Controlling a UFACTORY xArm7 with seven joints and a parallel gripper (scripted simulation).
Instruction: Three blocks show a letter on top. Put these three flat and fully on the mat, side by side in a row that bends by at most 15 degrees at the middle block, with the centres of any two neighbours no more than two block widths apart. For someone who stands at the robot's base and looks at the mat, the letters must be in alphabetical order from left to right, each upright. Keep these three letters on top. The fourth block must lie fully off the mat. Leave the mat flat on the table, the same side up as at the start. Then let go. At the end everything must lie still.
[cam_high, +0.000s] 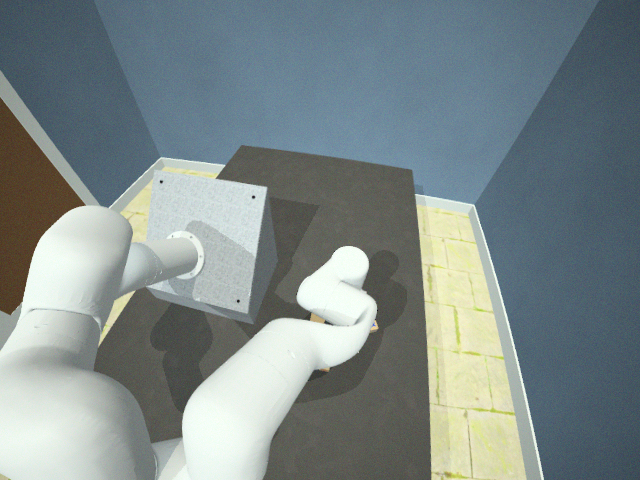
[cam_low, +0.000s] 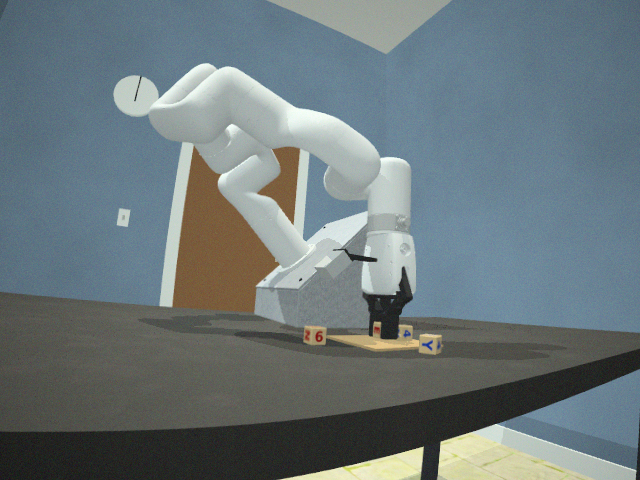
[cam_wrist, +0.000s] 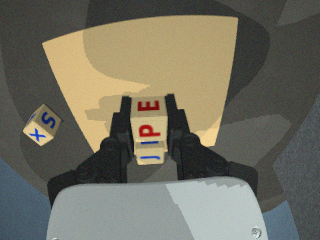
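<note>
Placement step in hand: we have the gripper (cam_wrist: 150, 135) pinching a lettered block (cam_wrist: 147, 132) low over the tan mat (cam_wrist: 194, 50), fingers pressed on its two sides. The wrist view shows a red E and P on its faces (which letter counts as top we cannot tell). In the exterior view another block (cam_low: 404, 331) sits on the mat just beside the fingers; the 6 block (cam_low: 314, 335) and Y block (cam_low: 430, 343) lie off its edges. Next, we judge, it must be set flat, in row, then released.
</note>
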